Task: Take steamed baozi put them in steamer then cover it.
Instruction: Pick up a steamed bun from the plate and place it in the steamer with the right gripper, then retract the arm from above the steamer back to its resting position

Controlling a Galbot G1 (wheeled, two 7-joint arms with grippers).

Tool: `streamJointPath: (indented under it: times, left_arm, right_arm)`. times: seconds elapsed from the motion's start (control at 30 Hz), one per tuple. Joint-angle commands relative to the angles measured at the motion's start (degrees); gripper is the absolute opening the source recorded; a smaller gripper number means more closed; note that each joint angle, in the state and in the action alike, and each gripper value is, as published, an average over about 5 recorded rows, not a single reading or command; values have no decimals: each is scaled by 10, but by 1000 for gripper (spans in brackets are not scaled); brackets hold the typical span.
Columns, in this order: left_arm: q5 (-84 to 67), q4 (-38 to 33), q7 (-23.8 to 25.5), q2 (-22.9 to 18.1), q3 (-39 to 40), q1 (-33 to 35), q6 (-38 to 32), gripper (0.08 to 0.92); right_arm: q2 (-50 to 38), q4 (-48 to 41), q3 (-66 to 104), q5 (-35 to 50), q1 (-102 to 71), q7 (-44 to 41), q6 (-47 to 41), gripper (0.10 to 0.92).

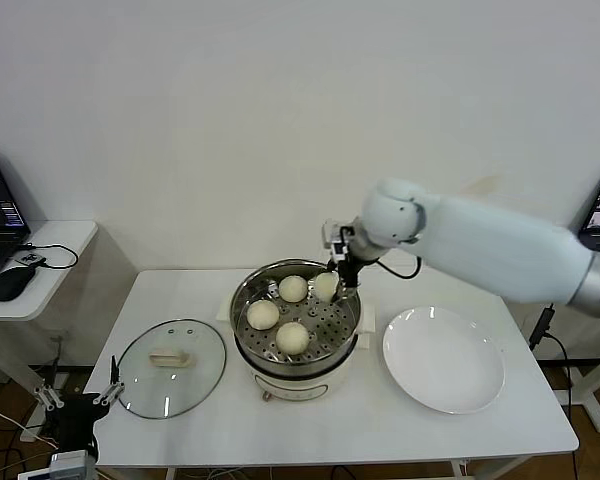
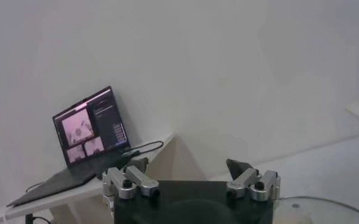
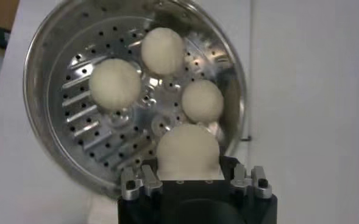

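The steamer (image 1: 242,330) stands mid-table, a steel pot with a perforated tray on a white base. Three baozi lie on the tray (image 1: 293,288), (image 1: 263,314), (image 1: 293,338). My right gripper (image 1: 332,290) reaches in at the back right and is shut on the fourth baozi (image 1: 325,285), low over the tray. In the right wrist view my right gripper (image 3: 189,163) has that baozi (image 3: 188,145) between its fingers, with the other three beyond on the tray (image 3: 88,131). The glass lid (image 1: 170,367) lies flat on the table left of the steamer. My left gripper (image 1: 80,393) is open and idle at the table's front left corner.
An empty white plate (image 1: 443,358) sits right of the steamer. A side table at the left holds a laptop (image 2: 91,131) and a black mouse (image 1: 12,281). The lid's edge shows in the left wrist view (image 2: 325,210), beside my left gripper (image 2: 188,165).
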Motion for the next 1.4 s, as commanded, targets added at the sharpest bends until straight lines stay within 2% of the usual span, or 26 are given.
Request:
streamJointPath:
  times: [0.03, 0.4, 0.63, 0.77, 0.87, 1.03, 1.13, 1.23, 1.4]
  left_arm:
    - [0, 0, 1, 0, -1, -3, 0, 823]
    - [1, -2, 1, -1, 0, -6, 1, 823]
    - [1, -2, 2, 0, 0, -10, 2, 823]
    - [0, -2, 2, 0, 0, -13, 2, 823]
    - [0, -3, 4, -1, 0, -14, 1, 823]
    - [1, 1, 6, -1, 0, -16, -2, 823]
    - [3, 10, 6, -1, 2, -18, -5, 823]
    - [6, 20, 5, -2, 6, -20, -10, 823]
    - [11, 34, 6, -3, 14, -21, -19, 823]
  right_arm:
    - [46, -32, -12, -27, -53, 14, -20, 636]
    - [38, -40, 17, -30, -69, 30, -17, 648]
    - [-35, 40, 58, 6, -40, 41, -20, 794]
    - [-105, 121, 94, 66, -52, 124, -33, 821]
    - [-177, 181, 121, 136, -92, 238, -9, 822]
    - [-278, 242, 270, 169, -310, 431, 150, 823]
    - [-284, 256, 441, 150, -505, 489, 219, 823]
    - [-237, 259, 630, 100, -691, 500, 269, 823]
    - [-78, 253, 888, -2, -905, 465, 355, 823]
